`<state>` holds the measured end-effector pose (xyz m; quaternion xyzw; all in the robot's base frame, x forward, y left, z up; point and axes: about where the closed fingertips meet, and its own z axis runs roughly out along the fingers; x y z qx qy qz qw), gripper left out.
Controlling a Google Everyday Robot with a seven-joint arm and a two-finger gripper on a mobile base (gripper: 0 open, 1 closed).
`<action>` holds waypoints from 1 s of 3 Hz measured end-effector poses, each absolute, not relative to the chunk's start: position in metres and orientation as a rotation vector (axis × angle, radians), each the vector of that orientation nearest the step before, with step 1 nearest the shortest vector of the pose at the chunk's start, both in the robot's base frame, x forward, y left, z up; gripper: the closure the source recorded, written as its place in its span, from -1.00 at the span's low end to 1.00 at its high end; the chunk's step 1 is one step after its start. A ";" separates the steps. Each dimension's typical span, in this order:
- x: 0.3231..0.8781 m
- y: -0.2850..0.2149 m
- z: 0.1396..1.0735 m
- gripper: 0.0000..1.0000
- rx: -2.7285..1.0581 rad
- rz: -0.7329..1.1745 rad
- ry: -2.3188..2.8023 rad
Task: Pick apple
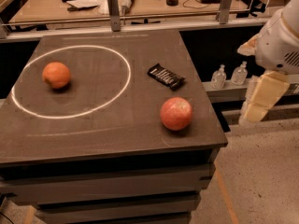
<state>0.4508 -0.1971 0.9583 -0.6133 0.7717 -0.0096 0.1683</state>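
The dark table (107, 129) fills most of the camera view, a flat square top on stacked dark tiers. A white ring (130, 73) is marked on its left half. The robot's white arm (280, 36) comes in at the right edge, off the table and above the floor. Below it hangs the gripper (256, 107), pale yellow, pointing down and to the left. Whether it is spread or pressed together cannot be told from this angle, and it holds nothing.

The apple (176, 113) sits on the table's right front part, outside the ring and near the right edge. It is round, pinkish-red with pale speckled patches, and rests free with nothing touching it. It looks firm and moderately heavy for its size, with smooth, likely slick skin. A round body can roll if nudged from one side. The best hold is probably across its widest part, jaws on opposite sides, closing evenly.

The apple lies left of the gripper and a little lower in the view, well apart from it, with the table's right edge between them. The reach calls for moving left over the table edge and then down.

The orange fruit (56, 74) rests inside the ring, far left. A dark snack bar (166, 76) lies near the apple, behind it, apart. Two small bottles (229, 75) stand on a shelf beyond the table's right side.
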 end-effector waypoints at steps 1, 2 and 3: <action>0.480 -0.153 0.909 -1.00 -1.810 0.129 2.145; 0.493 -0.127 0.886 -1.00 -1.856 0.187 2.104; 0.496 -0.105 0.872 -1.00 -1.909 0.231 2.064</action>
